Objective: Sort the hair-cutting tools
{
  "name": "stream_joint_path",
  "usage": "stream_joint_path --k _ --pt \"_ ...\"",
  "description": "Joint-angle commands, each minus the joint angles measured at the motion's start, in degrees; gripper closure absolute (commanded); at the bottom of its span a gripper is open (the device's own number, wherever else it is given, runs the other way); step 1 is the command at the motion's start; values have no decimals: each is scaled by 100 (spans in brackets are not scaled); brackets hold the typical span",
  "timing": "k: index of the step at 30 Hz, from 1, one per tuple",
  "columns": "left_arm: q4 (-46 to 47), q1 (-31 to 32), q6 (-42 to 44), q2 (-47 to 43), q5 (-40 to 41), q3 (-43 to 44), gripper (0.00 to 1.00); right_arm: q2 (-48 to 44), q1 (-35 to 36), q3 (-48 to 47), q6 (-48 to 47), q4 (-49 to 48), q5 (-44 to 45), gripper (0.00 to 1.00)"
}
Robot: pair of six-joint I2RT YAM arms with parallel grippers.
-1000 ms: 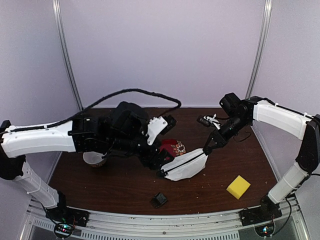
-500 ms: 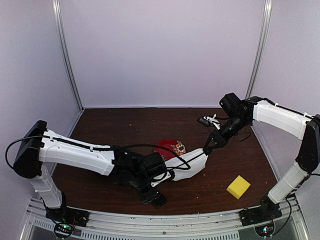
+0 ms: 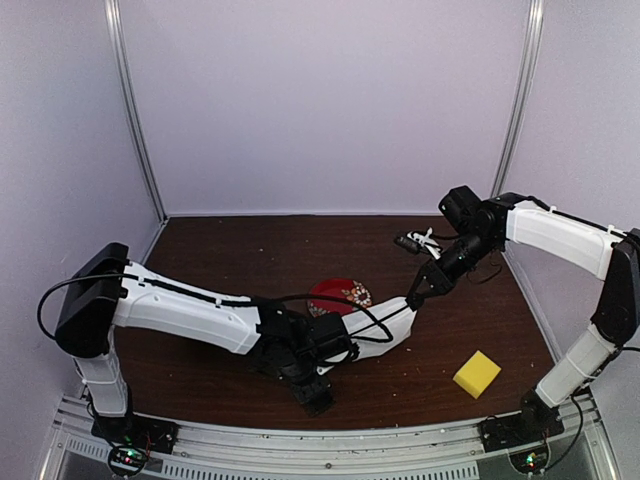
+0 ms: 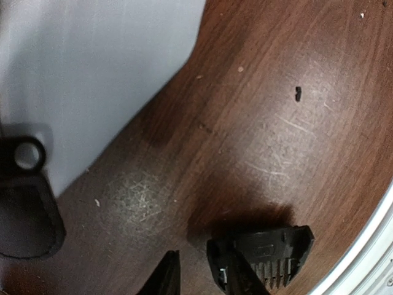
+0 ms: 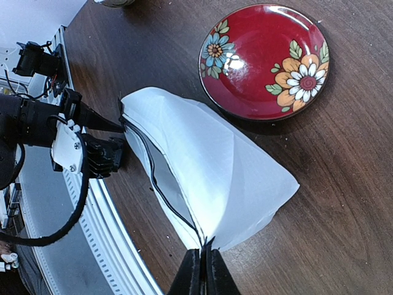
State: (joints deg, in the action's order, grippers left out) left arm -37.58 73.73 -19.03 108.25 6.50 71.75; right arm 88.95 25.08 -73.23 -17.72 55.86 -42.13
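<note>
Clipper attachment block (image 4: 264, 253), small, black and comb-toothed, lies on the table (image 4: 276, 123) at the lower centre of the overhead view. The left gripper (image 4: 201, 265) straddles one end, jaws narrow but not clamped. The right gripper (image 5: 201, 263), pinched on a corner of the white pouch (image 5: 209, 166), holds its zipper mouth open, apparently to receive it.

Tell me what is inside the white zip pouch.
The white pouch, pinched at one corner by the right gripper, gapes along its zip; only a dark slit shows. Anything deeper is hidden by fabric.
</note>
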Motion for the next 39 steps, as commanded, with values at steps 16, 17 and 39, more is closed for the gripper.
stream_joint_path --k 16,17,39 --pt "-208 18 13 271 1 217 80 71 -32 -33 -43 -47 -59 96" --pt "-228 18 12 245 11 225 83 70 -22 -25 -47 -48 -59 96" --pt "170 -359 1009 -388 1037 2557 100 12 -37 -114 -90 121 65 84"
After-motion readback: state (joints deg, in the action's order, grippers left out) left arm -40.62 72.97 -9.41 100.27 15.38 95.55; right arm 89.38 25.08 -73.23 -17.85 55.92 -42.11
